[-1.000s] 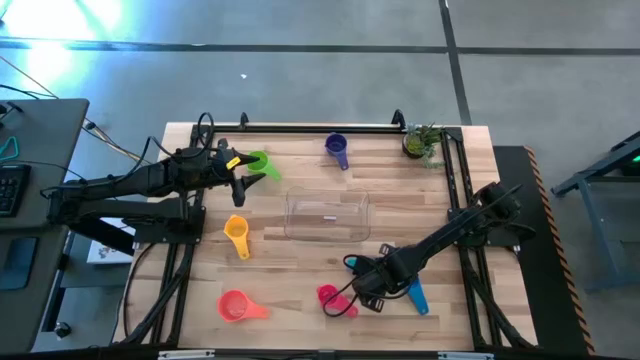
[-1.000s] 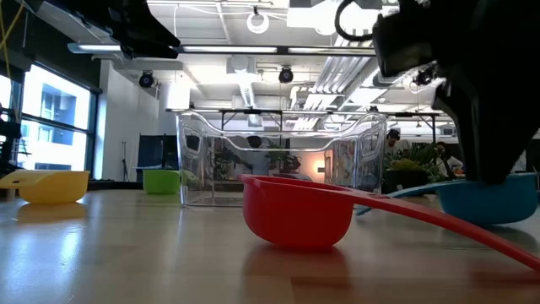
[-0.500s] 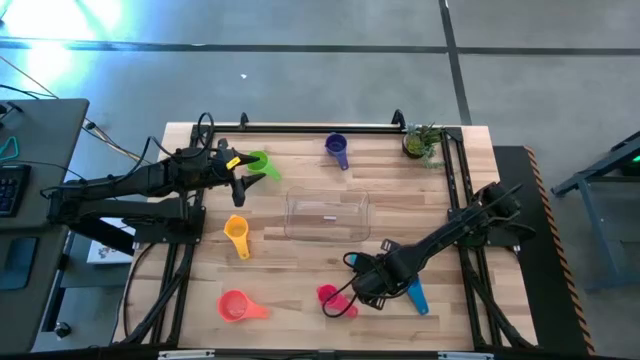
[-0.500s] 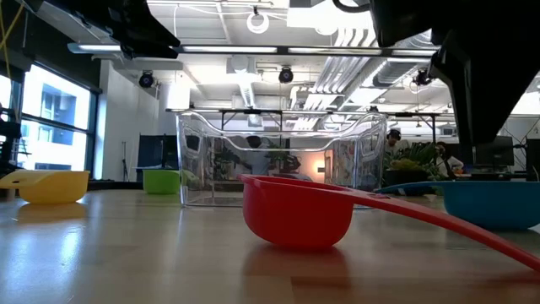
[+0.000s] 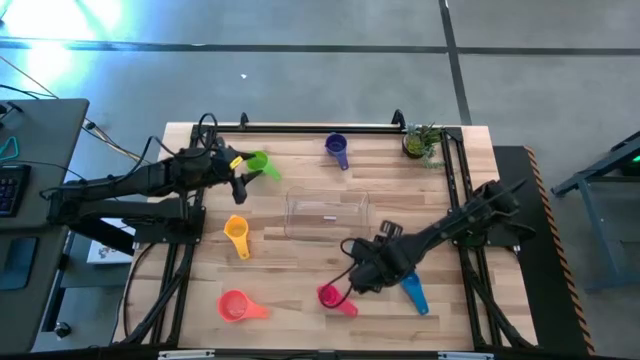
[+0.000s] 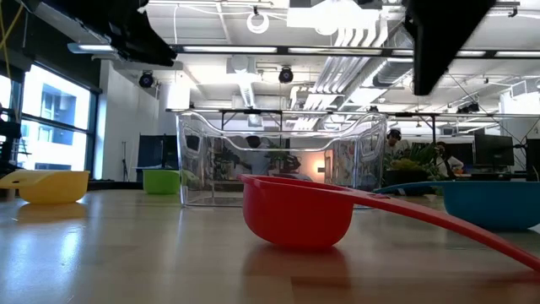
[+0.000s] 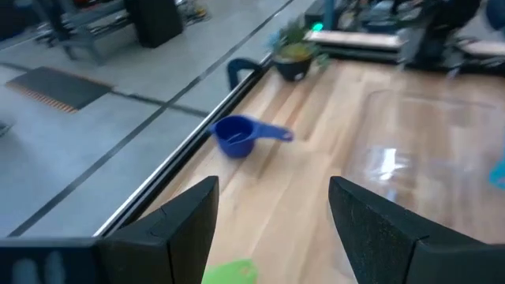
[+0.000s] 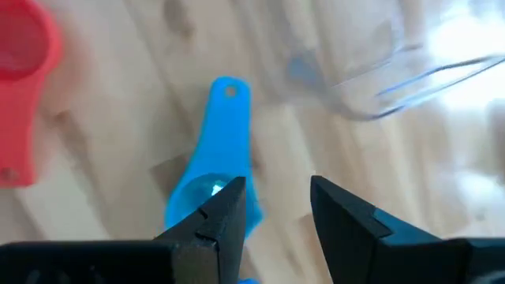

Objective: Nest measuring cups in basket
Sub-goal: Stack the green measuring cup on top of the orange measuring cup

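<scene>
The clear basket (image 5: 328, 216) stands mid-table. My right gripper (image 8: 276, 201) is open and hovers near the basket's near right corner. It is just above a teal cup (image 8: 207, 177), whose handle (image 8: 229, 102) points away from it. One finger overlaps the bowl in the right wrist view, and wood shows in the gap between the fingers. My left gripper (image 7: 272, 229) is open over the green cup (image 5: 258, 163) near the far left. The other cups lie flat on the table: purple (image 5: 337, 150), orange-yellow (image 5: 236, 232), coral (image 5: 235, 305), magenta (image 5: 330, 295) and blue (image 5: 412, 292).
A small potted plant (image 5: 422, 142) stands at the far right corner. A black rail (image 5: 320, 128) runs along the far edge. Bare wood lies between the basket and the near edge on the left. The magenta cup (image 6: 297, 211) and the blue cup (image 6: 494, 204) sit close to my right gripper.
My right gripper has risen from table height beside the blue cup and moved toward the far edge and slightly left, nearer the basket. The blue and magenta cups have stayed where they were.
</scene>
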